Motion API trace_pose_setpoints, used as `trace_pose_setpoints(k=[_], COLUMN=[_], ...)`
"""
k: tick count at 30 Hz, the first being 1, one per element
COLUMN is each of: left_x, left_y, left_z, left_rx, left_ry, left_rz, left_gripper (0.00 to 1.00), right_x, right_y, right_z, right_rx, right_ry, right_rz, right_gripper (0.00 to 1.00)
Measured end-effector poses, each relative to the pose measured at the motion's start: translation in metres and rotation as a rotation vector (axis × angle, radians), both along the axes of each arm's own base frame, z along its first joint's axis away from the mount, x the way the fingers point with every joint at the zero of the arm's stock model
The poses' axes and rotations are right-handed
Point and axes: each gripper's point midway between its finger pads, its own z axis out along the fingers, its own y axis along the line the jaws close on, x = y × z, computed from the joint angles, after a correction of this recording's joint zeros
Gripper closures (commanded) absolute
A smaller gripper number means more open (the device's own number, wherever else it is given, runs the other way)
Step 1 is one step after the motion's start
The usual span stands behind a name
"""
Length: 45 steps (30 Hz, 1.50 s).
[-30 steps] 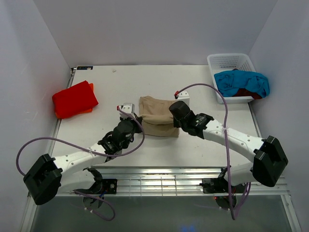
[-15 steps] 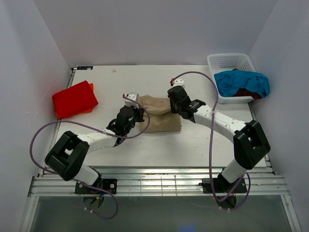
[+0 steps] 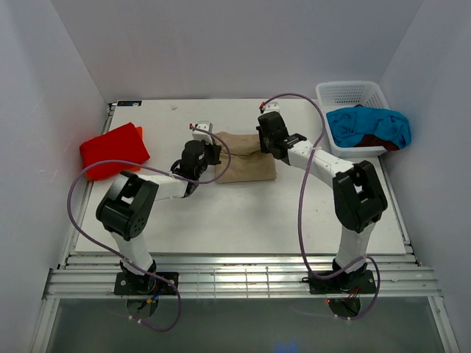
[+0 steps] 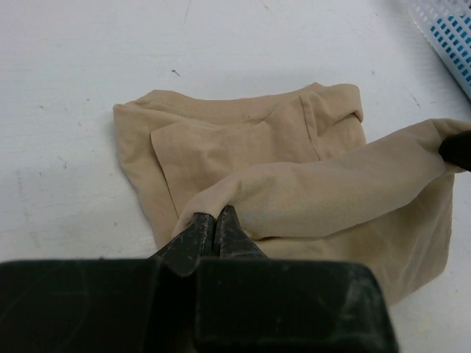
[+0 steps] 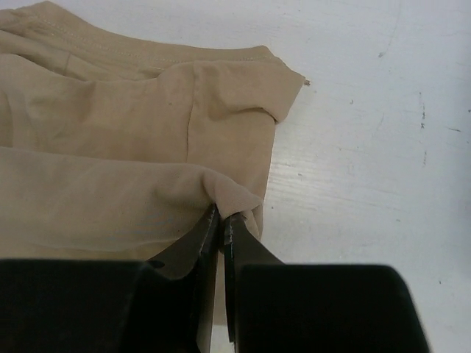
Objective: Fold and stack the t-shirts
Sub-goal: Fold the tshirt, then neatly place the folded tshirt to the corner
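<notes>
Pinching a lifted edge of the tan shirt (image 3: 246,168) tightly in left gripper (image 4: 215,219) and right gripper (image 5: 221,215), folding mid-way; leaving red shirt (image 3: 112,149) folded aside, blue shirt (image 3: 364,121) waiting in basket (image 3: 346,90).

White worktop (image 3: 243,213) bearing a tan t-shirt (image 3: 246,168) at centre, a folded red t-shirt (image 3: 112,151) left, a basket (image 3: 349,92) far right
</notes>
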Motion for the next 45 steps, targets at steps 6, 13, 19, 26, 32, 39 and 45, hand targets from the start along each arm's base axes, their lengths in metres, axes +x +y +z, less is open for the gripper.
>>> trace_pose_setpoints(k=[6, 13, 19, 26, 32, 39, 45], left_x=[0.031, 0.055, 0.103, 0.13, 0.119, 0.108, 0.088], left_y=[0.004, 0.001, 0.01, 0.056, 0.069, 0.046, 0.033], left_z=[-0.021, -0.022, 0.004, 0.024, 0.056, 0.049, 0.0], left_rx=[-0.008, -0.018, -0.032, 0.005, -0.034, -0.064, -0.043], left_ry=[0.021, -0.003, -0.131, -0.242, -0.307, -0.236, -0.081], left_rz=[0.016, 0.025, 0.158, 0.438, 0.49, 0.395, 0.285], left_gripper=[1.0, 1.0, 0.43, 0.34, 0.38, 0.81, 0.35], right_x=[0.036, 0.081, 0.121, 0.16, 0.14, 0.133, 0.136], right_y=[0.006, 0.013, 0.011, 0.0, -0.002, 0.047, 0.106], right_z=[-0.034, -0.041, -0.013, 0.012, 0.015, 0.024, 0.017], right_rx=[-0.002, 0.015, 0.056, 0.028, 0.05, 0.211, 0.356], right_ry=[0.017, -0.027, -0.181, -0.363, -0.389, -0.34, -0.253], right_rz=[0.017, 0.018, -0.043, -0.089, -0.022, 0.191, 0.427], right_gripper=[0.92, 0.92, 0.54, 0.03, 0.38, 0.92, 0.92])
